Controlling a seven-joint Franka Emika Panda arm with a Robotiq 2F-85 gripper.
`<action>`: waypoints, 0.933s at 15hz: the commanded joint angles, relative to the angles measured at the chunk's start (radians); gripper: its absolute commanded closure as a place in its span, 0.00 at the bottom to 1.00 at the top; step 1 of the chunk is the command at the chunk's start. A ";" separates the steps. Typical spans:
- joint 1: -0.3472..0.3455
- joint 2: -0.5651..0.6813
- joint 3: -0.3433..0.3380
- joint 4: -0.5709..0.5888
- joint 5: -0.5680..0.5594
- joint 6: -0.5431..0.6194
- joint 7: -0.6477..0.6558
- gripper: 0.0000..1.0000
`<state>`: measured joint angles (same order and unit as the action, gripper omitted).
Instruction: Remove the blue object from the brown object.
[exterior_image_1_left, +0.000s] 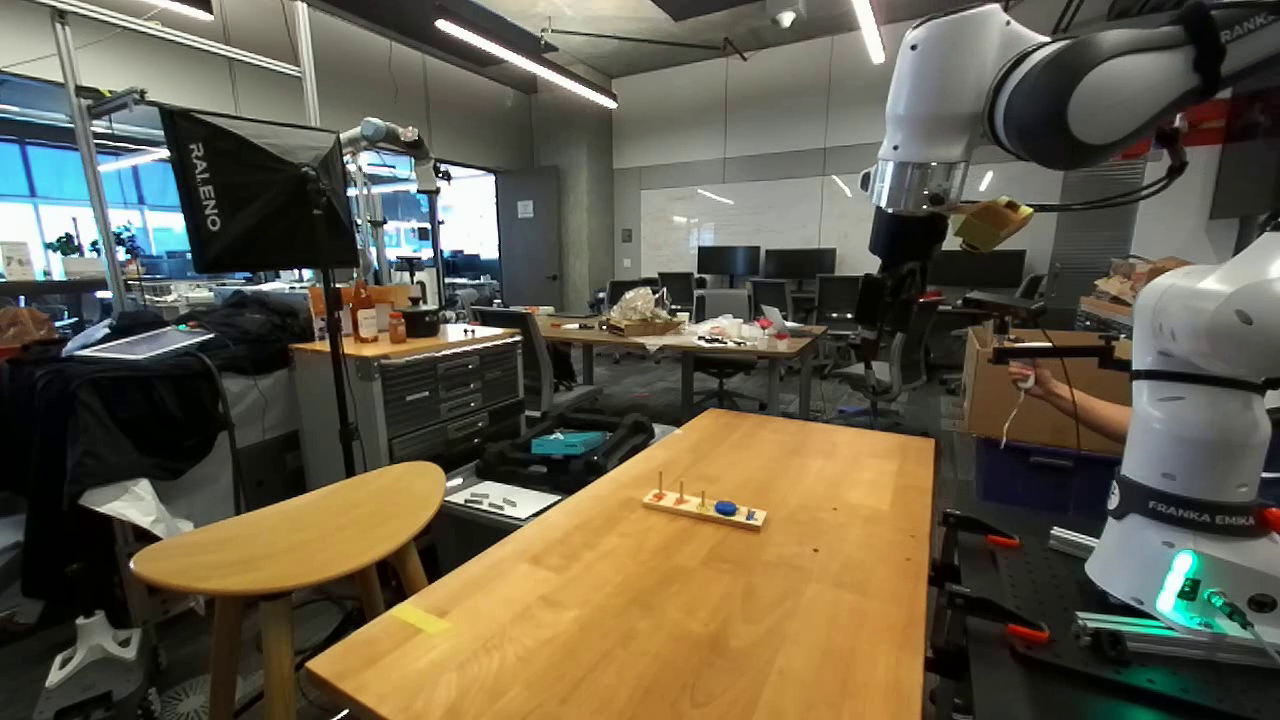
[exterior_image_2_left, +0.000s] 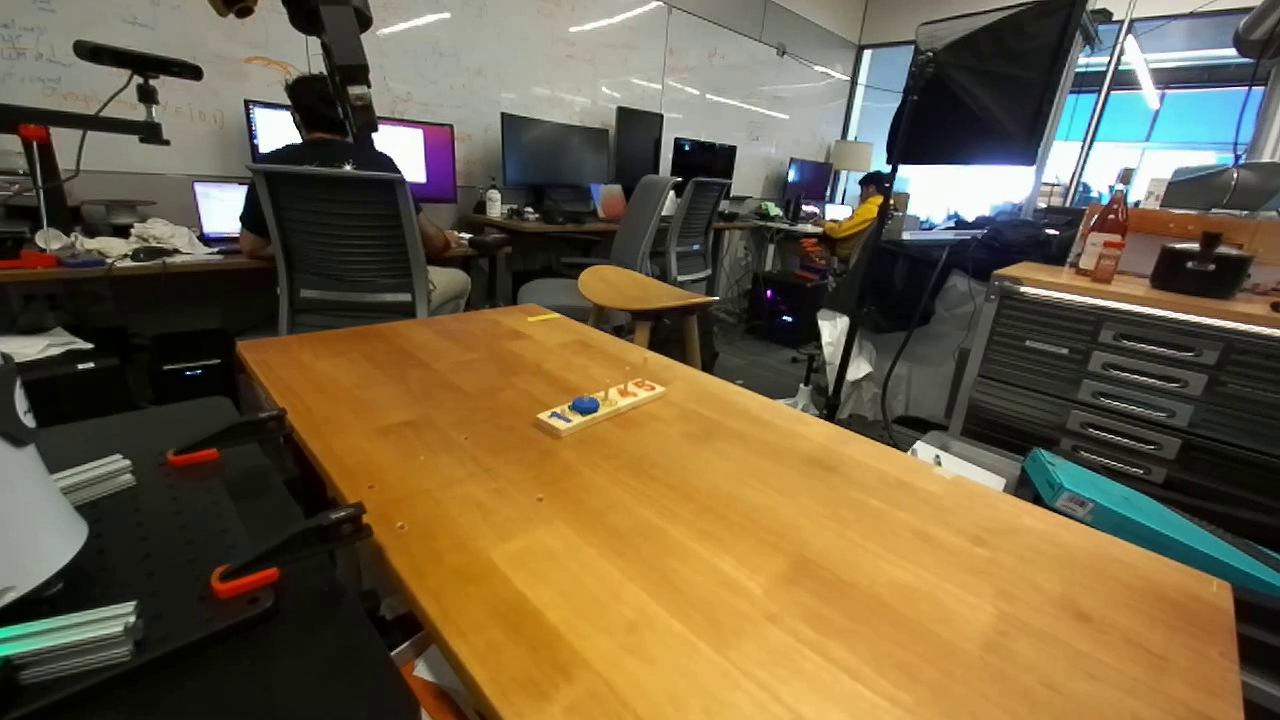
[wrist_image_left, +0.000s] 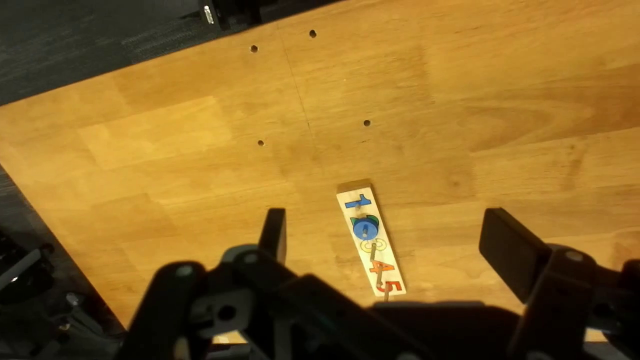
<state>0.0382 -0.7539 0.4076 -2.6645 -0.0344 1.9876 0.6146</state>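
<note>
The blue object is a round disc on a short peg over the number 2 of a light-brown wooden number board. The disc shows in both exterior views (exterior_image_1_left: 726, 508) (exterior_image_2_left: 585, 405) and the wrist view (wrist_image_left: 364, 230). The board lies flat on the table, with upright pegs at 3, 4 and 5; it shows in both exterior views (exterior_image_1_left: 690, 504) (exterior_image_2_left: 615, 404) and the wrist view (wrist_image_left: 385, 256). My gripper (wrist_image_left: 390, 240) is open and empty, high above the table. In the wrist view the board appears between its fingers. The gripper also shows in both exterior views (exterior_image_1_left: 880, 335) (exterior_image_2_left: 347, 80).
The wooden table (exterior_image_1_left: 800, 600) has small screw holes and a strip of yellow tape (exterior_image_1_left: 422, 618). Black clamps with orange tips (exterior_image_2_left: 245, 580) sit along the robot-side edge. A wooden stool (exterior_image_1_left: 300, 530) stands by the far side. A person's arm (exterior_image_1_left: 1085, 412) shows behind the robot.
</note>
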 joint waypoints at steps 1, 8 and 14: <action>-0.022 0.152 -0.139 0.145 0.033 -0.054 -0.104 0.00; -0.079 0.427 -0.307 0.418 0.070 -0.205 -0.164 0.00; -0.073 0.426 -0.314 0.385 0.045 -0.165 -0.176 0.00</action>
<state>-0.0401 -0.3284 0.0989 -2.2810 0.0122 1.8249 0.4372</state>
